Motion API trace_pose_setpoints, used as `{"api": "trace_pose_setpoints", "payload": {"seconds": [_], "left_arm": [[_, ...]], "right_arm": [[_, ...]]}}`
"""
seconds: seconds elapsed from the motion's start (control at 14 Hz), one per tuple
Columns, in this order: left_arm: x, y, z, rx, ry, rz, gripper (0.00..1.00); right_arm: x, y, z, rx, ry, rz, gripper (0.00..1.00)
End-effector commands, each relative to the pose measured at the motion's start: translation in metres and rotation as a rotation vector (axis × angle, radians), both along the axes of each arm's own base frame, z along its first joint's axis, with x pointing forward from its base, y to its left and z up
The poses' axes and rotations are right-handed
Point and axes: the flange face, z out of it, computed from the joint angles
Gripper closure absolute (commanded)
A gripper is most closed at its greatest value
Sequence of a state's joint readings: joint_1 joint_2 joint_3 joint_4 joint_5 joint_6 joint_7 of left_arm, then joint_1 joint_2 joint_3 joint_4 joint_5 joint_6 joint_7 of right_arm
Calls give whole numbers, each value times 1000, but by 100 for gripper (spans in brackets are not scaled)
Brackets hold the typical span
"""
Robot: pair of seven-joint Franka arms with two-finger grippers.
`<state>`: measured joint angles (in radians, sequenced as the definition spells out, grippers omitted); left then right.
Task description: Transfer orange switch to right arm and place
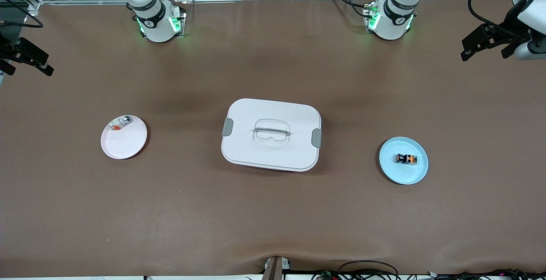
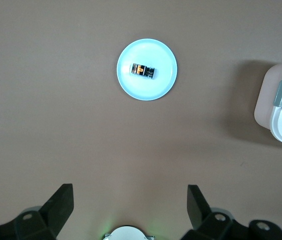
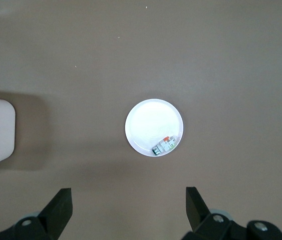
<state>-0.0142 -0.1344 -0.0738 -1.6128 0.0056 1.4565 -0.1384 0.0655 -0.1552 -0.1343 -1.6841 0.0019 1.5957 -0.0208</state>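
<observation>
Both my left gripper [image 2: 129, 205] and right gripper [image 3: 128, 207] spread empty; left should straddle orange switch [image 1: 405, 159] squarely on blue plate [image 1: 420, 171].

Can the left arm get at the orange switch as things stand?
Probably yes: the orange switch lies uncovered on the blue plate, and the open left gripper hangs above bare table near it, nothing between.

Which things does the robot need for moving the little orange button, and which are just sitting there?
Needed:
- orange switch, lying on the blue plate
- left gripper, open, waiting at its end of the table

Just sitting there:
- right gripper, open, waiting at its end
- white lidded box, mid-table
- silver-and-white part on the pink plate
</observation>
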Motion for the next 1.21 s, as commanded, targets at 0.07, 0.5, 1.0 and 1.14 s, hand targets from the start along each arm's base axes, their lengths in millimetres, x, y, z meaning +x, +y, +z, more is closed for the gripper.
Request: {"api": "trace_pose_setpoints", "payload": {"seconds": [0.07, 0.5, 1.0, 1.14], "left_arm": [[3, 4, 3, 16, 3, 0, 0], [25, 7, -18, 14, 38, 1, 0], [71, 7, -131, 38, 30, -13, 0], [77, 5, -167, 34, 17, -19, 0]], "right_arm": [[3, 1, 5, -3, -5, -9, 0], [3, 0, 5, -2, -5, -11, 0], [3, 0, 5, -3, -5, -9, 0], [3, -1, 5, -2, -5, -12, 0]]}}
